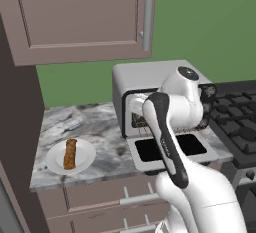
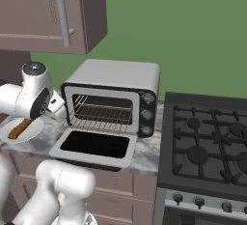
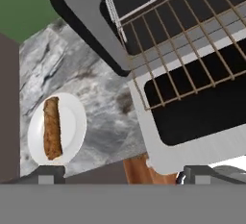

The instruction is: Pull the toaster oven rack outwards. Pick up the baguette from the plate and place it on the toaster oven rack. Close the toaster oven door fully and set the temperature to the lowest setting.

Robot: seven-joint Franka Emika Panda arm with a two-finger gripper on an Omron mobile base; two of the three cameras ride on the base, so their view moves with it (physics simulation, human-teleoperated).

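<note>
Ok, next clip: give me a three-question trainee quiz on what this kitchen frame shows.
1. True or false: the baguette already lies on the toaster oven rack.
2. Multiple choice: the toaster oven door is A) shut, B) folded down flat and open, C) removed.
3. Fill in: the rack's front edge sticks out of the toaster oven over the ____.

Key
1. False; it lies on the plate, on the counter beside the oven.
2. B.
3. Open door. In the hand view the gripper is open, its fingertips apart, holding nothing.
</note>
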